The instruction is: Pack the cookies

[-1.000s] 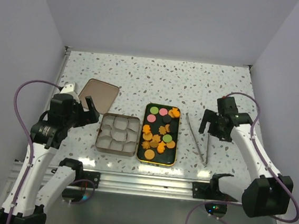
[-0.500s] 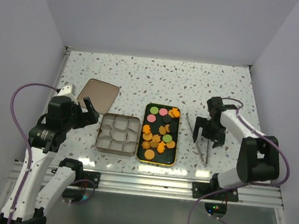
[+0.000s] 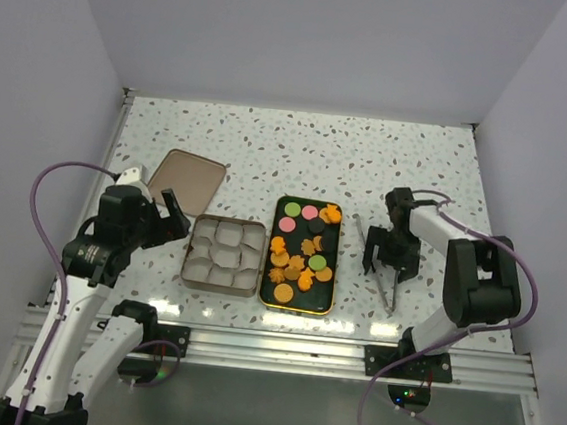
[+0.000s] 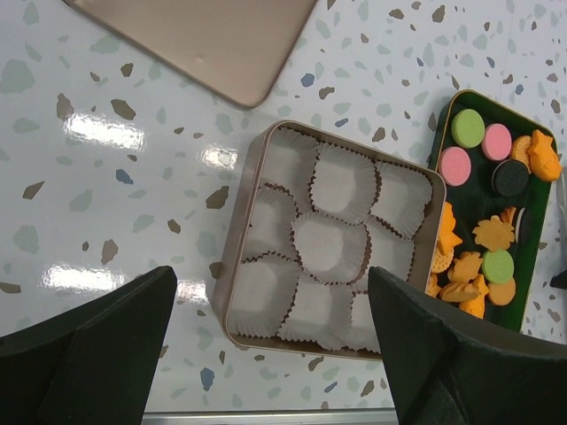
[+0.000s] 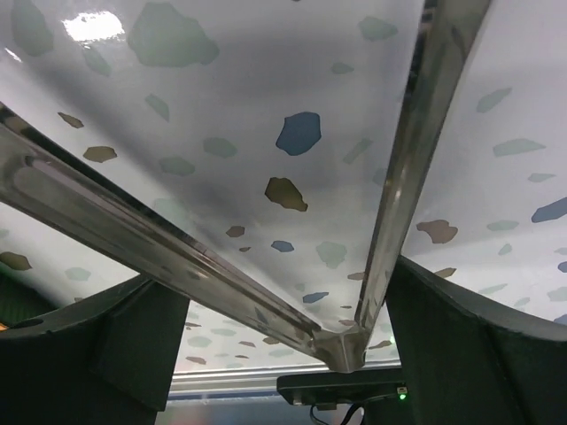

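Note:
The cookies point(image 3: 304, 252), orange rounds and flower shapes with some pink, green and dark ones, lie on a dark gold-rimmed tray point(image 3: 269, 293); the left wrist view shows them at its right edge point(image 4: 493, 230). A tan tin point(image 3: 192, 264) filled with white paper cups sits left of the tray, cups bare point(image 4: 330, 241). My left gripper point(image 3: 167, 219) hovers open just left of the tin, its jaws framing the tin's near edge point(image 4: 275, 354). My right gripper point(image 3: 389, 265) is low over metal tongs point(image 3: 387, 295) and open, with the tongs' arms between its fingers point(image 5: 483, 345).
The tin's lid point(image 3: 186, 180) lies flat behind the tin and behind my left gripper, also seen in the left wrist view point(image 4: 204, 35). A metal rail point(image 3: 271, 347) runs along the table's near edge. Grey walls close in on three sides.
The right arm has swung in from the right and dropped over the tongs. The left arm has shifted slightly toward the near edge. Both grippers stay open.

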Robot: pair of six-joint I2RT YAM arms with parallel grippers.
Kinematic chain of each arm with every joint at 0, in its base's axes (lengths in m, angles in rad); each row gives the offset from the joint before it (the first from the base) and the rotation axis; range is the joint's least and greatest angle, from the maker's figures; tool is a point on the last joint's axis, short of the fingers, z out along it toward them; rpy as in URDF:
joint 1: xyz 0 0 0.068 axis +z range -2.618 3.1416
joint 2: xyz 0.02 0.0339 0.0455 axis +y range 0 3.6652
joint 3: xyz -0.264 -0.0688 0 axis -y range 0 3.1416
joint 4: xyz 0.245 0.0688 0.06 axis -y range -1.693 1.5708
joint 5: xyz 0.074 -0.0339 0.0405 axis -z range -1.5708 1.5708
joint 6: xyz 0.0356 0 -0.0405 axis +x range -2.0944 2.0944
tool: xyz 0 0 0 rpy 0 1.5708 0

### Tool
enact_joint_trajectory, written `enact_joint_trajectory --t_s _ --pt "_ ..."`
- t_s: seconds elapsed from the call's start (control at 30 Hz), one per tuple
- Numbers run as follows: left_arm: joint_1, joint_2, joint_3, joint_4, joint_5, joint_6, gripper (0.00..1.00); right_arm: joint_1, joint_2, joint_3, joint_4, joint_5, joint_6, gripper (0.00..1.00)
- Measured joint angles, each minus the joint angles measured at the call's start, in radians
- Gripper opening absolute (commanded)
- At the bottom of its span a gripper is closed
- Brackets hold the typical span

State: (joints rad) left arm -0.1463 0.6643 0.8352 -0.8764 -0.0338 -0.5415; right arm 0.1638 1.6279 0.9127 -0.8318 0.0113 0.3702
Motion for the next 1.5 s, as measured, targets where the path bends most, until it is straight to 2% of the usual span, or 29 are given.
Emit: enact_joint_trajectory --t_s 0.2,0.3,0.5,0.73,0.93,1.03,1.23,1.5 --pt "0.0 0.001 -0.013 0.001 0.001 0.0 0.95 0.01 -0.003 -0.009 0.021 0.016 0.006 0.56" --pt "0.0 0.001 -0.014 0.001 0.001 0.0 0.95 0.014 -0.007 -0.009 0.026 0.024 0.008 0.48" --pt "0.0 0.002 -0.014 0.0 -0.001 0.003 0.95 0.016 -0.094 0.026 -0.027 0.076 0.005 0.47" --pt "0.0 0.008 -0.014 0.0 -0.003 0.005 0.95 0.019 -0.243 0.322 -0.177 0.074 0.0 0.49" --pt "0.0 0.008 -0.014 0.0 0.001 0.012 0.95 0.051 -0.307 0.425 -0.3 0.015 0.015 0.5" --pt "0.0 0.008 -0.014 0.0 0.0 0.021 0.95 0.111 -0.334 0.427 -0.357 -0.014 0.042 0.5" --pt "0.0 0.013 0.006 -0.004 -0.027 0.053 0.95 0.325 -0.339 0.438 -0.416 -0.065 0.123 0.5" --pt "0.0 0.011 0.039 -0.009 -0.066 0.057 0.95 0.434 -0.304 0.496 -0.438 -0.084 0.188 0.5"
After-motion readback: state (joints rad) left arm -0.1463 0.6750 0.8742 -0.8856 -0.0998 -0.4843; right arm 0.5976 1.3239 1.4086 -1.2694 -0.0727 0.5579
